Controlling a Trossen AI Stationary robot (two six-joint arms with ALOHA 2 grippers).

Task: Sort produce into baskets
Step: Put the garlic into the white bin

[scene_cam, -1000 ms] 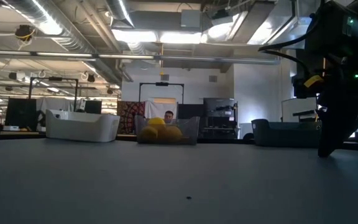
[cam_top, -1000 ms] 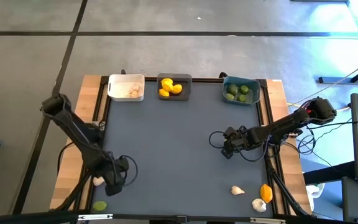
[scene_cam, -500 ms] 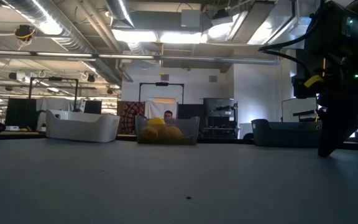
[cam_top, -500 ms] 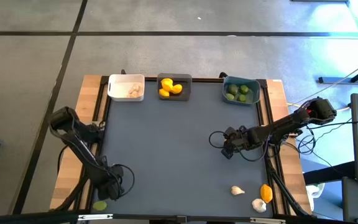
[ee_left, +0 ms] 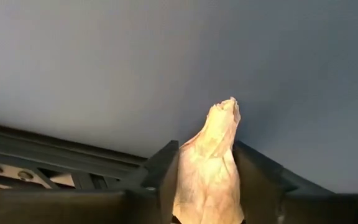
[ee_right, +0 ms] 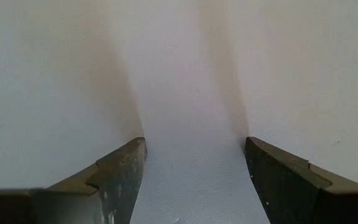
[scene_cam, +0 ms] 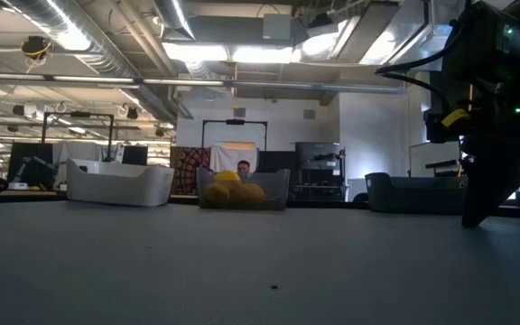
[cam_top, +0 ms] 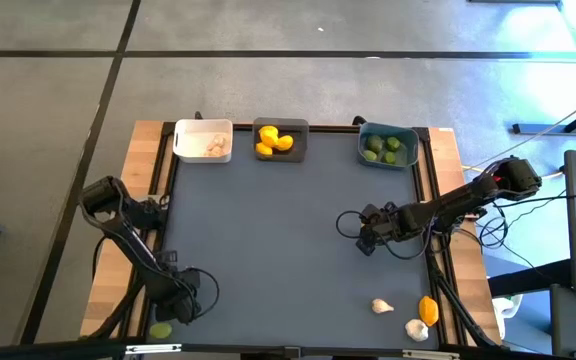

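Garlic bulb at the table's near-left corner: left gripper has dropped from a second ago and pinched in, fingers now clamping the bulb. A lime lies just nearer. Grasp looks made; lift next. Right gripper unmoved mid-right, spread, empty. Far edge: white basket, its likely destination.

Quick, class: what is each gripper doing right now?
Left gripper: fingers closed on a garlic bulb.
Right gripper: open, holding nothing.
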